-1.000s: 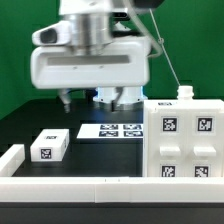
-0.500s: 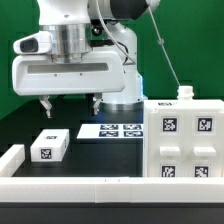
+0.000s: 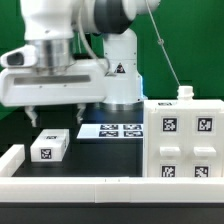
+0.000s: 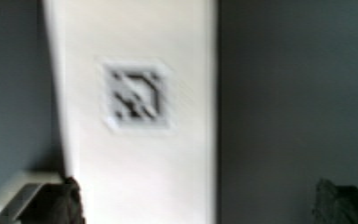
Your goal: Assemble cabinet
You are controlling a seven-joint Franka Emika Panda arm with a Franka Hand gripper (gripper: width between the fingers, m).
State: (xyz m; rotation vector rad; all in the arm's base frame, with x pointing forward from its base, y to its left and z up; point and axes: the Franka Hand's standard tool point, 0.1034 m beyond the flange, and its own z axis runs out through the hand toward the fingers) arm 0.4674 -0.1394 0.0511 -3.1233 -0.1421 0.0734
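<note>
The cabinet's big white box (image 3: 185, 140) stands at the exterior view's right, with black-and-white tags on its front squares. A small white drawer block (image 3: 48, 146) with two tags lies on the black table at the left. My gripper (image 3: 56, 116) hangs just above that block, open and empty, with one finger to each side and not touching it. In the wrist view the block (image 4: 137, 97) fills the middle as a long white piece with a tag. It lies between my dark fingertips (image 4: 43, 203), nearer to one of them. My gripper (image 4: 194, 205) holds nothing.
The marker board (image 3: 112, 130) lies flat on the table behind the block, by the arm's base. A long white rail (image 3: 70, 185) runs along the front, and another rail piece (image 3: 10, 160) stands at the left. A small white knob (image 3: 184, 93) sits on top of the box.
The arm has swung toward the exterior view's left, from over the marker board to over the small drawer block. The gripper stays open. The block and the box have not moved.
</note>
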